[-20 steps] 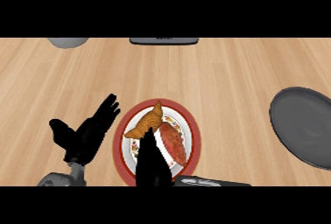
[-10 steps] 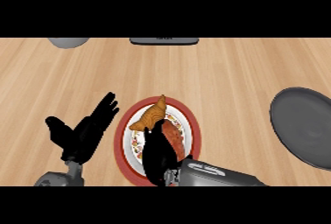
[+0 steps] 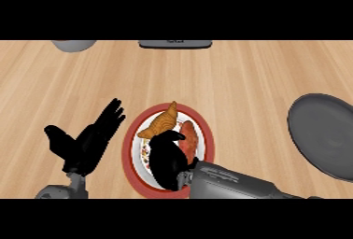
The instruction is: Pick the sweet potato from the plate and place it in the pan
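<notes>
The black right hand [image 3: 165, 158] lies over the lower half of a round white plate with a broad red rim [image 3: 207, 140]. Its upper edge meets the lower end of the orange, tapered croissant [image 3: 161, 123]. Whether this hand is grasping or released cannot be told, since it shows only as a dark mass. Its grey forearm [image 3: 234, 184] runs off toward 4 o'clock.

The croissant is golden-orange with darker ridges across its skin. It is broad at the bottom and narrows to a point aimed at 12 o'clock. The croissant lies on the plate's upper half, with the tip reaching the red rim. At 3 o'clock of the hand's upper edge a reddish-orange patch [image 3: 188, 141] shows on the plate. It is the sweet potato. Small dark specks mark the white of the plate at 9 o'clock of the hand.

At 9 o'clock of the plate the black left hand [image 3: 86, 144] rests released, fingers straight and pointing toward 1 o'clock, thumb out toward 10 o'clock.

At 3 o'clock, well apart from the plate, sits the round dark grey pan [image 3: 328, 135], cut by the view's right edge, its flat inside facing up.

On the light wooden counter [image 3: 248, 79], a grey rounded vessel [image 3: 72, 44] shows at 11 o'clock and a dark flat rectangular object [image 3: 176, 44] at 12 o'clock, both at the far edge.
</notes>
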Controlling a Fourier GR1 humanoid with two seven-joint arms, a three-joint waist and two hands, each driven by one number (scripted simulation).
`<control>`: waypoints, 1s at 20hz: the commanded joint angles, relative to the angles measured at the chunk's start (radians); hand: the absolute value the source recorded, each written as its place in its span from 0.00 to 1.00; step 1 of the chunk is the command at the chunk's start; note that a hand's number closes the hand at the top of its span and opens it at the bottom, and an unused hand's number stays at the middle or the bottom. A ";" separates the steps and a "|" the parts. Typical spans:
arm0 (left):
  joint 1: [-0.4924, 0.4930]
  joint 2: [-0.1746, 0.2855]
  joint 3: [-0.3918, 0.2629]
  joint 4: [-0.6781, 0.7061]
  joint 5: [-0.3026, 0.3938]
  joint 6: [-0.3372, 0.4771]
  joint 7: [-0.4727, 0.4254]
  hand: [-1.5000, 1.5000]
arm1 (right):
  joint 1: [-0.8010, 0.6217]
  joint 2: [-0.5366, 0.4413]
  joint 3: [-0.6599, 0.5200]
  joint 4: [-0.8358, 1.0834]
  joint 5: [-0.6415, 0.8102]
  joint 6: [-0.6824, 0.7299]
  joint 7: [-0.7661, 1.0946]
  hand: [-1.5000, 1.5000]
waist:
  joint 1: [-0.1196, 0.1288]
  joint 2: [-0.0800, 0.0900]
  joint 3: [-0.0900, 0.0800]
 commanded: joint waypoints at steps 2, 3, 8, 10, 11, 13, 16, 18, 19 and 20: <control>0.049 0.006 0.021 -0.004 -0.008 0.019 -0.023 0.50 | 0.226 -0.011 -0.233 -0.062 -0.085 -0.032 0.221 1.00 | -0.076 -0.005 0.002; 0.052 0.001 0.042 0.001 0.007 0.032 -0.020 0.50 | 0.299 0.012 -0.289 -0.060 -0.114 -0.056 0.282 1.00 | -0.111 -0.005 0.004; 0.074 0.007 0.074 0.004 0.010 0.052 -0.031 0.50 | 0.519 0.035 -0.508 -0.206 -0.180 -0.220 0.485 1.00 | -0.156 -0.014 0.002; 0.078 0.019 0.069 -0.022 0.022 0.030 -0.018 0.50 | 0.576 0.019 -0.535 -0.334 -0.146 -0.305 0.551 1.00 | -0.131 -0.020 0.001; 0.070 0.022 0.056 -0.012 0.010 0.018 -0.023 0.50 | 0.582 0.020 -0.528 -0.407 -0.111 -0.336 0.586 1.00 | -0.120 -0.019 0.000; 0.068 0.020 0.042 -0.028 0.001 0.026 -0.006 0.50 | 0.631 -0.006 -0.498 -0.545 -0.049 -0.384 0.633 1.00 | -0.106 -0.020 0.000; 0.065 -0.008 0.023 -0.004 -0.002 0.021 -0.027 0.50 | 0.708 -0.011 -0.467 -0.745 0.002 -0.439 0.688 1.00 | -0.093 -0.016 -0.002; 0.081 -0.003 0.012 -0.038 -0.010 0.030 -0.004 0.50 | 0.782 0.002 -0.448 -0.864 0.000 -0.474 0.716 1.00 | -0.070 -0.013 -0.001; 0.081 0.015 0.035 -0.021 0.013 0.008 0.001 0.50 | 0.793 0.011 -0.445 -0.919 0.010 -0.491 0.730 1.00 | -0.064 -0.010 -0.001; 0.027 -0.003 0.029 -0.014 -0.008 0.033 0.003 0.50 | 0.848 -0.006 -0.429 -0.950 0.019 -0.553 0.722 1.00 | -0.065 -0.006 0.000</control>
